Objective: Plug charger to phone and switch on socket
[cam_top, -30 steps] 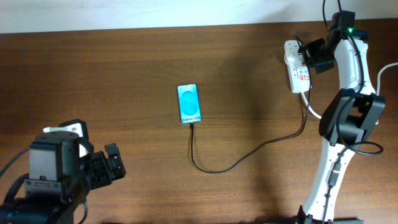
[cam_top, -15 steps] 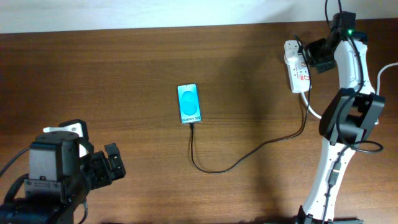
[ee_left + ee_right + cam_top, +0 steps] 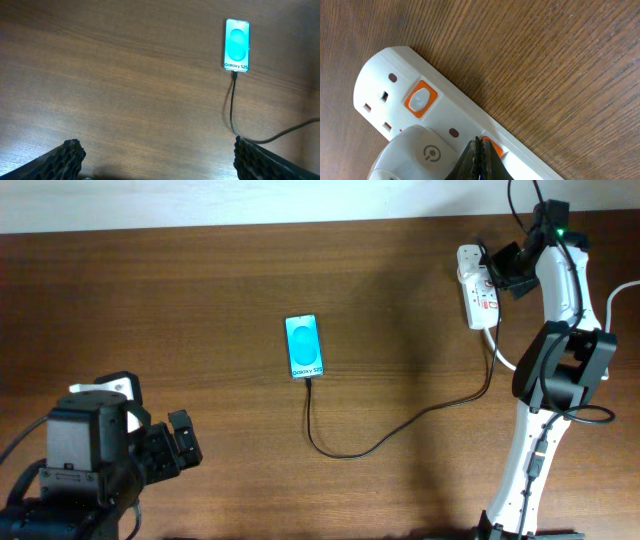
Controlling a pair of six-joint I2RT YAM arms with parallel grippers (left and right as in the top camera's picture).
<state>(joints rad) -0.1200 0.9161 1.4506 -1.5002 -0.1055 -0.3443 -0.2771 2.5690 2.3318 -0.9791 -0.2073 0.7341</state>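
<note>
Charger cable point(image 3: 340, 452) sits in the Galaxy S25 phone point(image 3: 304, 346). The right gripper point(image 3: 479, 155), closed and empty, points at the power strip's point(image 3: 375, 90) orange switch point(image 3: 493, 146); pressing comes next.

The overhead camera looks straight down on the table point(image 3: 200, 300) from well above. It takes in both arms, the phone point(image 3: 304, 346) mid-frame and the socket point(image 3: 478, 292) at upper right. The left wrist camera sits well back from the phone, facing forward and down across the wood, with the left gripper point(image 3: 160, 162) edging its bottom corners. It shares the phone and charger point(image 3: 231, 110) with the overhead view. The right wrist camera hangs very close over the socket's end, with the right gripper point(image 3: 479, 159) at bottom centre. It shares only the socket with the overhead view.
</note>
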